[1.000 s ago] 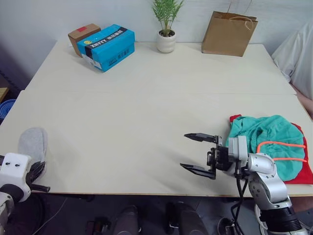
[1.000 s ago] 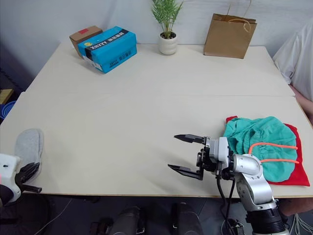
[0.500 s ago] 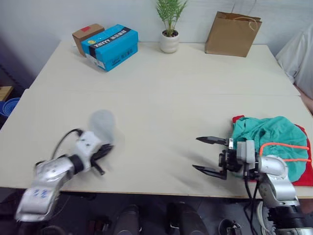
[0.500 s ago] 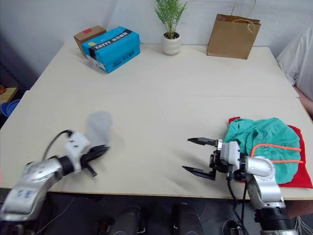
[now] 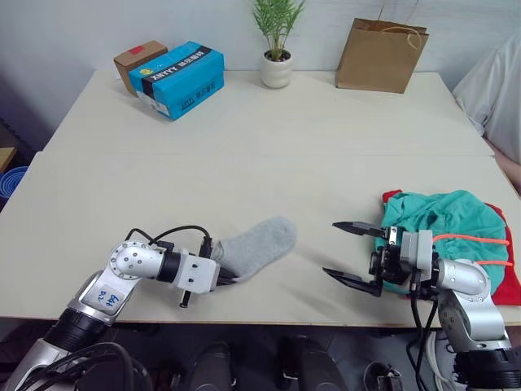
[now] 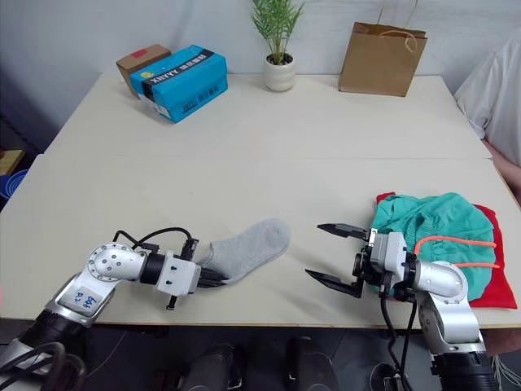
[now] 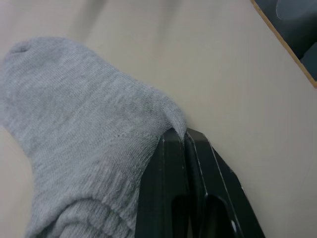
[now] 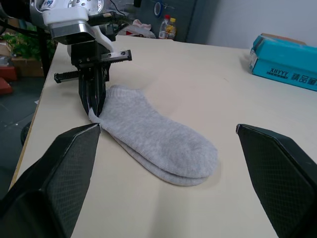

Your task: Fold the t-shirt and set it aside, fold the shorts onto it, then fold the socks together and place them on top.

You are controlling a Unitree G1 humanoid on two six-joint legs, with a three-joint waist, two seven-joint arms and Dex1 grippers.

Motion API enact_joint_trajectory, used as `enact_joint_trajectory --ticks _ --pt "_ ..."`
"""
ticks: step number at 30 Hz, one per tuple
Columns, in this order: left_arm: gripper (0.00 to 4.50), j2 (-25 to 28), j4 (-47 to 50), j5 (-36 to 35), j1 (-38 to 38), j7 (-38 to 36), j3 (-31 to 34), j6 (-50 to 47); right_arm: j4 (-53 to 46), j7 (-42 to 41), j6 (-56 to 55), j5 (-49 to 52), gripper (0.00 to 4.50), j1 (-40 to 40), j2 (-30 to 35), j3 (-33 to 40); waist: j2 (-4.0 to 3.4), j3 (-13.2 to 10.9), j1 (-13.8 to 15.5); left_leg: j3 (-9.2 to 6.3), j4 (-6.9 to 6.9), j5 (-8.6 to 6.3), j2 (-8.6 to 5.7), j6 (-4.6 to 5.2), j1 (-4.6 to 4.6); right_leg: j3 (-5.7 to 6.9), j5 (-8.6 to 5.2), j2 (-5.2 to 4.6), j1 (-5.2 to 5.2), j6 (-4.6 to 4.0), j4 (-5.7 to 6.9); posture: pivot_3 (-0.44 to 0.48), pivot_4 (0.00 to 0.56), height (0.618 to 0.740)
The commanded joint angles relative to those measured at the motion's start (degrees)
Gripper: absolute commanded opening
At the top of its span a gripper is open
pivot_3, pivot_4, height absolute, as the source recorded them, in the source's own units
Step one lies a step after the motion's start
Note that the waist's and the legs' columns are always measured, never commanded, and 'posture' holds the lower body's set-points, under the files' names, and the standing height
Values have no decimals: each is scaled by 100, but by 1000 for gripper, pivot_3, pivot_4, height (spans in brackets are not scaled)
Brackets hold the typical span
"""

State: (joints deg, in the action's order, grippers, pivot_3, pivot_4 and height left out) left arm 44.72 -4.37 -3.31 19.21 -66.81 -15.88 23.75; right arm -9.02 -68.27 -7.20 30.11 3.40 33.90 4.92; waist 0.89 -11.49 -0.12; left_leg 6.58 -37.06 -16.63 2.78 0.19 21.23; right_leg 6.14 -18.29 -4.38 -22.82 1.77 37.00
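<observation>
The light grey socks [image 5: 259, 243] lie one on the other on the table's front middle. My left gripper [image 5: 223, 275] is shut on their cuff end, and the left wrist view shows the black fingers [image 7: 184, 148] pinched on the knit edge of the socks [image 7: 74, 129]. My right gripper [image 5: 334, 249] hovers open a short way to the right of the socks' toe, touching nothing. Just behind it the teal shorts [image 5: 444, 224] with an orange drawstring lie bunched on the red t-shirt [image 5: 509, 287] at the front right.
Along the back stand a blue box [image 5: 177, 78], a brown carton [image 5: 138, 54], a potted plant [image 5: 277, 61] and a paper bag [image 5: 381, 55]. A person's white sleeve [image 5: 496, 90] shows at the right edge. The table's front edge [image 5: 260, 316] runs just below both grippers.
My left arm has swung in from the far left front edge to the front middle, carrying the socks. The right gripper has stayed open in about the same place.
</observation>
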Motion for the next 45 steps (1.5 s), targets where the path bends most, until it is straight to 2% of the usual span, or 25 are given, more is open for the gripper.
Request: enact_joint_trajectory --ticks 1,6,9,13,17,18,20,24,28,29,30,31,33,35,38,42,43,45 --pt "9 331 -973 0 434 -581 65 1135 -500 209 283 49 4500 -54 88 -15 0 0 -2 0 0 3 1 -3 -1 0 0 1 0 0 3 0 150 740" --pt "9 213 -1743 -524 1001 -1604 -219 2049 -712 316 689 53 4500 4 80 -175 0 0 6 2 2 6 -1 -3 3 1 0 0 -4 -1 2 0 150 740" --pt "9 -14 -2108 -343 1136 -1598 -285 2286 -648 428 675 -23 4500 111 44 -158 1 0 9 5 -3 -4 -5 11 12 2 -2 -2 -4 8 -7 0 150 740" --pt "9 -214 -2342 -124 1268 -1045 -44 2145 -569 547 666 -58 4500 200 26 -111 0 0 42 5 -14 -5 -13 20 17 3 2 -7 -3 19 -9 0 150 740" --pt "9 -140 -1763 -653 909 -936 235 1518 -694 575 773 -35 4500 183 4 -255 1 0 18 4 -19 -2 -12 25 17 0 7 -7 0 27 -5 0 150 740" --pt "452 -120 -1602 -754 818 -913 300 1376 -712 593 807 -24 4500 191 -5 -273 1 0 11 4 -19 -2 -10 25 17 -1 7 -7 0 27 -4 0 150 740" --pt "909 -20 -1114 -998 505 -919 413 920 -718 689 943 21 4500 232 -79 -316 2 -1 -13 4 -13 -1 -9 23 15 -2 7 -6 -2 27 -4 0 150 740" --pt "2127 -28 -594 -1243 173 -528 797 261 -745 866 1145 97 4500 252 -226 -293 2 -2 -7 3 -5 0 -6 18 13 -1 5 -4 -4 23 -4 0 150 740" --pt "3321 281 531 -2076 -450 -172 1343 -1487 -869 942 1405 228 4500 376 -309 -357 4 -4 -36 3 -7 0 -7 17 14 -5 5 -6 -4 23 -4 0 150 740" --pt "3321 299 838 -2443 -619 59 1561 -2031 -885 946 1368 216 4500 446 -368 -400 4 -5 -36 2 -6 -1 -6 17 14 -6 5 -6 -4 23 -5 0 150 740" --pt "3362 296 1102 -2831 -764 287 1755 -2578 -852 991 1302 214 4075 531 -480 -413 5 -6 -40 1 -4 -1 -6 16 13 -7 5 -7 -3 23 -6 0 150 740" --pt "3362 238 1297 -3115 -855 466 1910 -2920 -806 1071 1368 222 3916 613 -558 -449 5 -6 -49 1 -4 -1 -4 15 12 -7 5 -6 -4 23 -6 0 150 740" --pt "2966 -148 1582 -3328 -903 1043 2106 -3218 -598 1004 1263 -136 3200 773 -632 -761 -1 -9 -38 -4 -4 1 -4 12 11 -6 4 -7 -4 22 -3 0 150 740" --pt "2489 -595 1673 -3011 -890 1554 1993 -3220 -442 847 1069 -499 2557 871 -722 -1190 -1 -9 3 -3 -6 1 -7 13 8 -7 4 -8 1 23 -4 0 150 740" --pt "1465 -1153 1613 -2195 -821 2238 1539 -3250 -145 1100 972 -1054 1443 1161 -1047 -1717 2 -8 8 -2 -6 1 -10 13 10 -5 5 -6 3 24 -6 0 150 740" --pt "190 -1570 1482 -1607 -790 2817 1253 -3419 424 1463 826 -1678 36 1364 -1280 -1987 3 -8 -10 4 -10 1 -13 13 14 -8 7 -6 -2 28 -5 0 150 740" --pt "29 -1692 1474 -1579 -806 2861 1190 -3440 599 1547 746 -1786 0 1383 -1340 -2022 3 -8 -9 5 -9 1 -12 12 14 -8 7 -6 -2 27 -6 0 150 740" --pt "29 -1808 1414 -1361 -840 2980 1068 -3467 921 1716 562 -1907 0 1336 -1477 -2024 4 -8 -7 4 -6 0 -10 11 12 -6 7 -5 -2 27 -6 0 150 740"
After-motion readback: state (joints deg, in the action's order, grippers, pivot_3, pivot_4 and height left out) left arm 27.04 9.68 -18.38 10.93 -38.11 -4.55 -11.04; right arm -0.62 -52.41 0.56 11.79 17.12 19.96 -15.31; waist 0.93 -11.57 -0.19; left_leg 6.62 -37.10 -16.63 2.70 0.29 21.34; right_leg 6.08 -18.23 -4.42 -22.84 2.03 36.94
